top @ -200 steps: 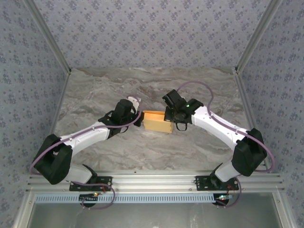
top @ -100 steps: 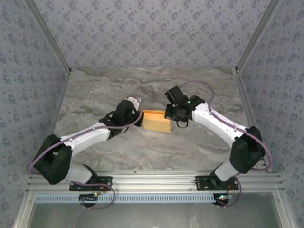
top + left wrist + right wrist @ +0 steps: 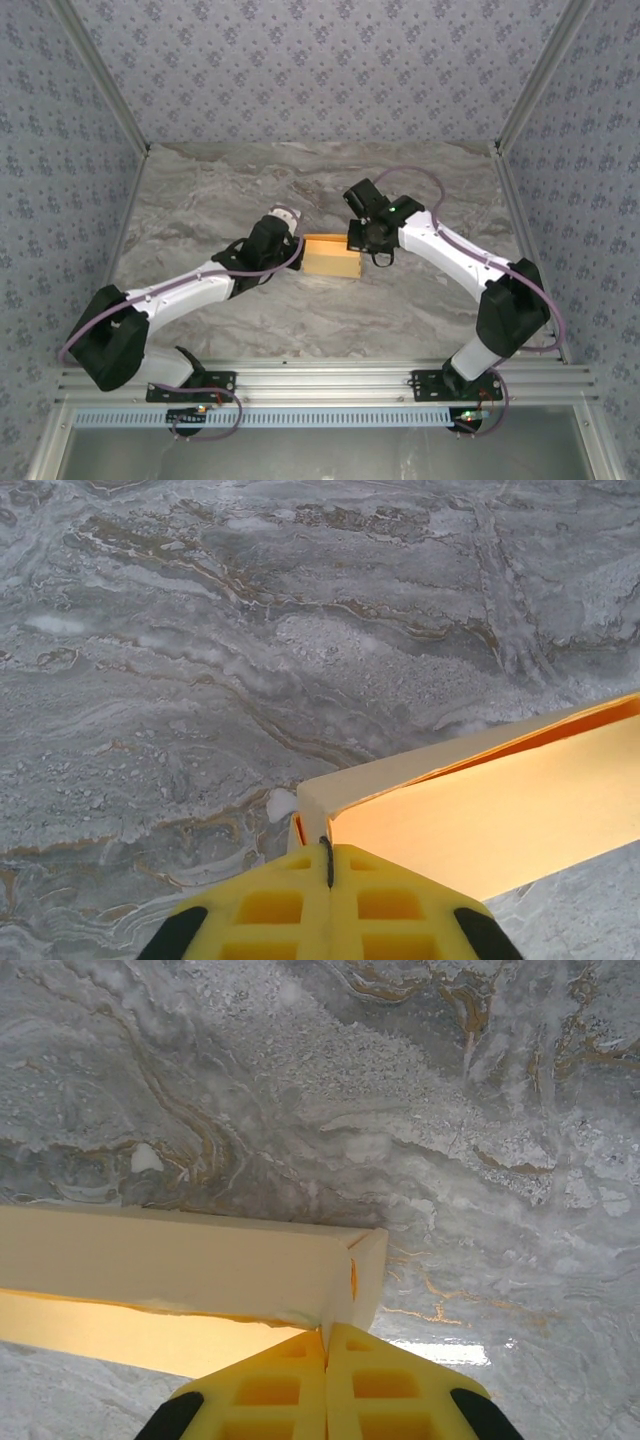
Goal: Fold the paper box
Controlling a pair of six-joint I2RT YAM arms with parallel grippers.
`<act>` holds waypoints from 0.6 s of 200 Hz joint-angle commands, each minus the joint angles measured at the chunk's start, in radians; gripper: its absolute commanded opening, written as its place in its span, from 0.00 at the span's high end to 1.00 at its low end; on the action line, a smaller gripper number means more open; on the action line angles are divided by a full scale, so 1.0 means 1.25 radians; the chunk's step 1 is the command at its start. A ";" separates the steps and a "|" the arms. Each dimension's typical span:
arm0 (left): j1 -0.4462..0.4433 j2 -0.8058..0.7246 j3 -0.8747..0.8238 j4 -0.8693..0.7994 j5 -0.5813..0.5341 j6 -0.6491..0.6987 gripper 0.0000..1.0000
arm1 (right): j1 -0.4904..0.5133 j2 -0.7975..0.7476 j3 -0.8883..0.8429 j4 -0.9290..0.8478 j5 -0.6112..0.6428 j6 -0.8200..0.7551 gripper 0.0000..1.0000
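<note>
Above the table [image 3: 200, 210], near the middle: paper box [image 3: 331, 257], flanked by left gripper [image 3: 298, 246] touching its left end and right gripper [image 3: 354, 243] touching its right end, both at the far corners

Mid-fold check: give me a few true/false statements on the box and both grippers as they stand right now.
1. The box is between the left gripper and the right gripper. True.
2. The box is a flat sheet. False: its walls stand up, forming a shallow box.
3. The right gripper's jaws are wide open. False: they are shut on a corner of the box.
4. The left gripper's jaws are closed at a corner of the box. True.
</note>
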 commanded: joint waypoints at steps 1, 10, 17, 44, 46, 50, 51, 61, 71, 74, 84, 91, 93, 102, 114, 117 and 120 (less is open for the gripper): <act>-0.026 -0.023 0.003 -0.021 -0.002 -0.034 0.80 | 0.015 0.018 0.043 0.016 -0.015 -0.009 0.93; -0.027 -0.023 -0.005 -0.009 -0.002 -0.040 0.76 | 0.015 0.024 0.046 0.016 -0.015 -0.012 0.93; -0.026 -0.020 -0.010 -0.005 -0.004 -0.044 0.70 | 0.015 0.026 0.048 0.017 -0.013 -0.014 0.94; -0.026 0.002 -0.008 -0.006 -0.007 -0.046 0.65 | 0.014 0.035 0.043 0.020 -0.016 -0.014 0.94; -0.027 0.004 -0.009 -0.007 -0.009 -0.046 0.65 | 0.015 0.035 0.042 0.021 -0.017 -0.014 0.94; -0.026 0.007 -0.006 -0.008 -0.010 -0.045 0.65 | 0.015 0.035 0.040 0.022 -0.018 -0.013 0.94; -0.027 0.008 -0.006 -0.009 -0.010 -0.044 0.65 | 0.015 0.034 0.040 0.021 -0.017 -0.013 0.94; -0.027 0.014 -0.004 -0.011 -0.009 -0.042 0.68 | 0.015 0.033 0.036 0.022 -0.017 -0.010 0.94; -0.026 0.020 -0.002 -0.012 -0.009 -0.042 0.71 | 0.015 0.030 0.032 0.024 -0.019 -0.008 0.94; -0.027 0.020 -0.002 -0.012 -0.008 -0.041 0.71 | 0.016 0.029 0.030 0.026 -0.020 -0.009 0.94; -0.026 0.024 -0.001 -0.012 -0.006 -0.042 0.75 | 0.017 0.026 0.023 0.030 -0.019 -0.006 0.94; -0.027 0.027 -0.001 -0.010 -0.003 -0.042 0.79 | 0.017 0.024 0.016 0.034 -0.020 -0.006 0.94; -0.027 0.028 -0.001 -0.010 -0.003 -0.042 0.80 | 0.019 0.024 0.014 0.035 -0.021 -0.007 0.94; -0.027 0.030 -0.001 -0.008 0.000 -0.042 0.85 | 0.020 0.022 0.002 0.044 -0.022 -0.005 0.94; -0.028 0.030 -0.001 -0.007 0.001 -0.041 0.91 | 0.022 0.022 -0.011 0.051 -0.021 -0.007 0.94; -0.028 0.030 -0.002 -0.007 0.001 -0.041 0.91 | 0.023 0.022 -0.014 0.053 -0.021 -0.008 0.94; -0.028 0.030 -0.002 -0.007 0.001 -0.040 0.92 | 0.023 0.021 -0.015 0.055 -0.020 -0.008 0.94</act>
